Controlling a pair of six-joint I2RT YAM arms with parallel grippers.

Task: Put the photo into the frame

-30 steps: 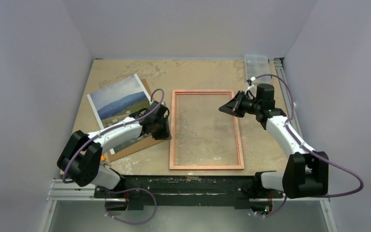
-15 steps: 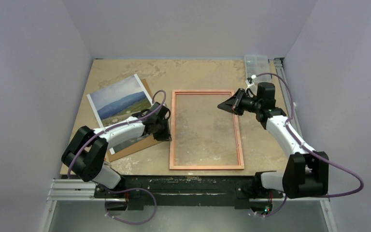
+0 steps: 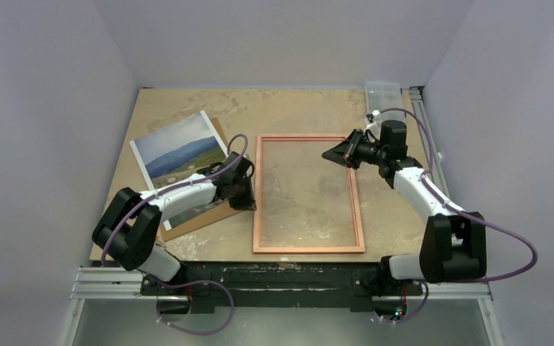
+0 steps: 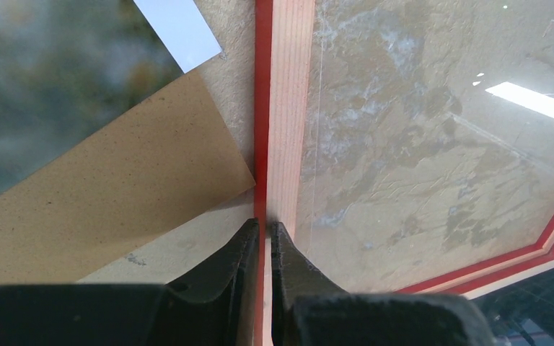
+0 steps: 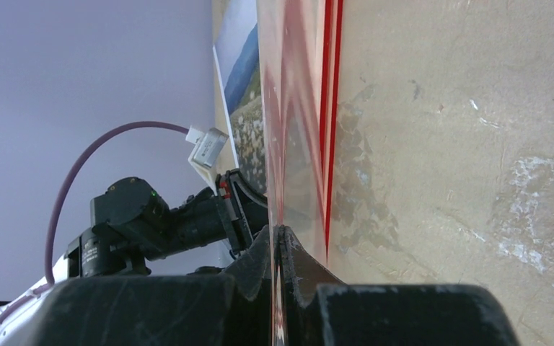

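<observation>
I read the left fingers (image 4: pixel 239 268) as nearly shut, pinching the left rail of the frame (image 3: pixel 257 194), which lies flat on the table (image 3: pixel 296 108). Right fingers (image 5: pixel 300 268) closed high over its opening, at the clear sheet's raised edge; hold unclear. Photo (image 3: pixel 177 148) face-up on brown board (image 3: pixel 196 219), left of frame.

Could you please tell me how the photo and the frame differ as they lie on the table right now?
The photo is an opaque landscape print with a white border; the frame is a copper-brown outline around a clear pane. The photo lies askew on a brown board; the frame lies square, straight on the table. The left fingers pinch the frame's edge, not the photo. Both are flat rectangles.
</observation>
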